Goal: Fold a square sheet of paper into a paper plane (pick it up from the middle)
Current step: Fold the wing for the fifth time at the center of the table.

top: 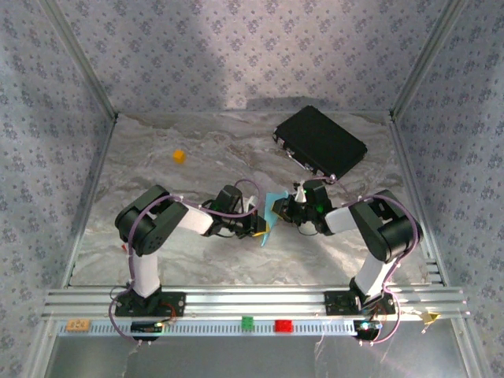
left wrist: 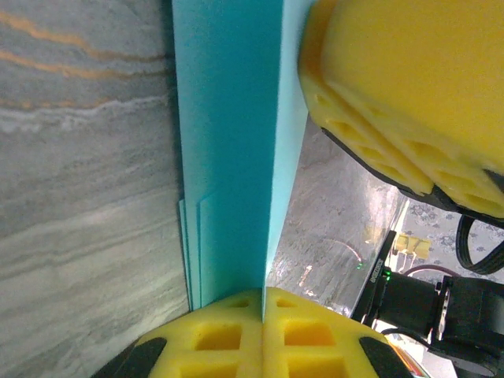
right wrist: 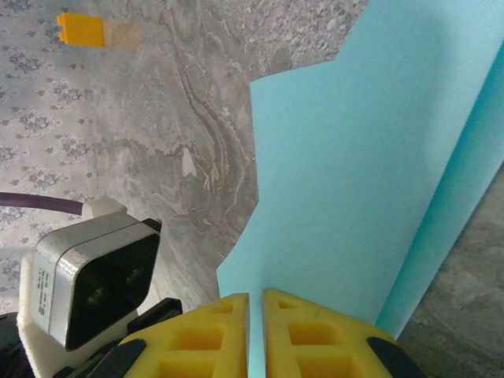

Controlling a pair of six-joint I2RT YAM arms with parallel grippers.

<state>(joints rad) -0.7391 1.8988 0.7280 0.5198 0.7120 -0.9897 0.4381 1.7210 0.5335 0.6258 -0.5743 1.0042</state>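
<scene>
The light-blue sheet of paper (top: 272,214) stands on edge above mid-table, folded into several layers, between my two grippers. My left gripper (top: 263,228) comes at it from the left. In the left wrist view its yellow fingertips (left wrist: 262,293) are pressed together on the sheet's lower edge (left wrist: 228,157). The yellow finger (left wrist: 394,79) of the other gripper shows at the upper right. My right gripper (top: 283,211) meets the sheet from the right. Its jaws (right wrist: 256,298) stand a thin slit apart, with the paper (right wrist: 354,173) running up out of that slit.
A black rectangular case (top: 320,140) lies at the back right. A small orange cube (top: 179,156) (right wrist: 81,29) sits at the back left. Patterned walls enclose the marble table (top: 157,260). A green brick (top: 247,321) and a red brick (top: 283,325) rest on the front rail.
</scene>
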